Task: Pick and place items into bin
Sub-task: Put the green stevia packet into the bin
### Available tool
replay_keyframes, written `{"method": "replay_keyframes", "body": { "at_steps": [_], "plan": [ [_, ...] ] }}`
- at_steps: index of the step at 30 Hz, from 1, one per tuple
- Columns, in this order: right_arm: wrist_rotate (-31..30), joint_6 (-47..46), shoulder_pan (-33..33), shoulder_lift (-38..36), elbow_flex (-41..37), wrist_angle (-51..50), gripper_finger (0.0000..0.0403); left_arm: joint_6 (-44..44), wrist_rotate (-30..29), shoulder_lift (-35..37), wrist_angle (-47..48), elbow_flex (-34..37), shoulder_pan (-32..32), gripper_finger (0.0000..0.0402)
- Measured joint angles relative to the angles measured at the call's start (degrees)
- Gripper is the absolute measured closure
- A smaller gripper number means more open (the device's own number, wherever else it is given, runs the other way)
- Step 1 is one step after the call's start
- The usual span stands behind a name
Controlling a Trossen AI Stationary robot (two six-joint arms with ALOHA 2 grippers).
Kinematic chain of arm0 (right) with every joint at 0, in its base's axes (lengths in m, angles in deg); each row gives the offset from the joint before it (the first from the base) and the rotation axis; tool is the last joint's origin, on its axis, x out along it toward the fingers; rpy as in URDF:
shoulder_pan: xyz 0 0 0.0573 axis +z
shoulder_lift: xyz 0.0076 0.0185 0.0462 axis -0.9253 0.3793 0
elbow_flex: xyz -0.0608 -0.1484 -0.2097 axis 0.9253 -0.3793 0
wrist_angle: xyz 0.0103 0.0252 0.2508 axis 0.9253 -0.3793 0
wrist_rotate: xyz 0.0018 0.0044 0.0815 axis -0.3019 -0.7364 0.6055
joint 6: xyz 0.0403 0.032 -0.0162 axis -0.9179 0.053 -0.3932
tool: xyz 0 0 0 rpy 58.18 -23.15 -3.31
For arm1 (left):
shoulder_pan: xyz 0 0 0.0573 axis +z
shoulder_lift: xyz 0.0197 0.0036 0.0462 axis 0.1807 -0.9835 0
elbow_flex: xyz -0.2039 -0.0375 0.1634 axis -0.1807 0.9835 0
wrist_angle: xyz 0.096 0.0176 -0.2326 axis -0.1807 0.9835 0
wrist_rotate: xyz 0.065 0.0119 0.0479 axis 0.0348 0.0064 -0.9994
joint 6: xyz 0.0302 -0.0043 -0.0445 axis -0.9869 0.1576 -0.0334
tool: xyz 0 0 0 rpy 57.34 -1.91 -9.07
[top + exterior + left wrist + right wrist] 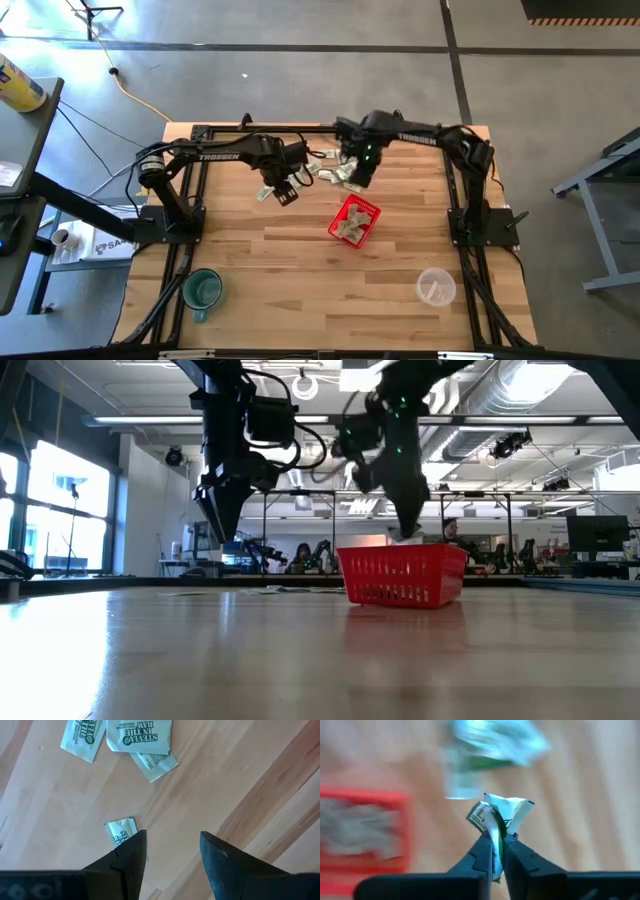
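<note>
Right gripper [495,847] is pinching one crumpled packet [499,815] above the table, beside the red basket [354,221]. Left gripper [172,852] is hovering with fingers spread over a flat packet [121,831]. Farther packets are appearing blurred.

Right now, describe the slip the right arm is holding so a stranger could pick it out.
Find the red basket mid-table; just beyond its far edge hangs the right gripper. The slip is pinched between its jaws, crumpled and lifted off the wood, whereas the other slips lie loose on the table or in the basket.
</note>
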State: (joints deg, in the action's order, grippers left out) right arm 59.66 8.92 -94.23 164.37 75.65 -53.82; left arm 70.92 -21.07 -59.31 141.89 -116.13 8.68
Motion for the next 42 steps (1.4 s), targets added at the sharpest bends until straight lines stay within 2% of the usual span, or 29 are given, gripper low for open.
{"method": "replay_keyframes", "body": {
  "at_steps": [2, 4, 6, 9, 13, 16, 19, 23, 29, 36, 42],
  "plan": [
    [0.3, -0.6, -2.8, 0.0, -1.4, 0.3, 0.0341, 0.7, 0.0, 0.0, 0.0, 0.0, 0.0, 0.0183],
    [3.8, -2.1, -5.0, 0.0, -2.9, 0.3, 0.0301, 1.0, 0.0, 0.0, -0.1, 0.0, 0.0, 0.0183],
    [6.5, -2.8, -6.2, 0.0, -4.3, -0.1, 0.0256, 1.0, 0.0, 0.0, -0.5, 0.0, 0.0, 0.0183],
    [7.3, -1.3, -6.6, 0.0, -5.4, 0.3, 0.0190, 1.0, 0.0, 0.0, -0.7, 0.0, 0.0, 0.0183],
    [1.9, 2.0, -6.4, 0.0, -5.9, 1.2, 0.0126, 1.0, 0.1, 0.0, -1.4, 0.0, 0.0, 0.0183],
    [-0.1, 3.6, -6.5, 0.0, -5.9, 2.2, 0.0111, 1.0, 0.1, 0.0, -2.1, 0.0, 0.0, 0.0183],
    [1.1, 2.9, -6.9, 0.2, -5.9, 3.5, 0.0115, 1.4, 0.1, 0.0, -2.1, 0.0, 0.0, 0.0183],
    [3.7, 1.4, -6.9, 1.7, -5.9, 3.8, 0.0144, 2.1, 0.1, 0.0, -2.4, 0.0, 0.0, 0.0183],
    [1.0, 1.1, -5.8, 5.4, -5.9, 5.5, 0.0223, 2.1, 0.1, 0.0, -2.9, 0.0, 0.0, 0.0183],
    [-0.3, 0.4, -5.8, 5.7, -5.9, 8.1, 0.0306, 2.1, 0.1, -0.1, -2.9, 0.0, 0.0, 0.0183],
    [1.3, -0.7, -6.1, 5.7, -5.9, 8.6, 0.0324, 2.1, 0.1, -0.1, -2.9, 0.0, 0.0, 0.0183]
  ]
}}
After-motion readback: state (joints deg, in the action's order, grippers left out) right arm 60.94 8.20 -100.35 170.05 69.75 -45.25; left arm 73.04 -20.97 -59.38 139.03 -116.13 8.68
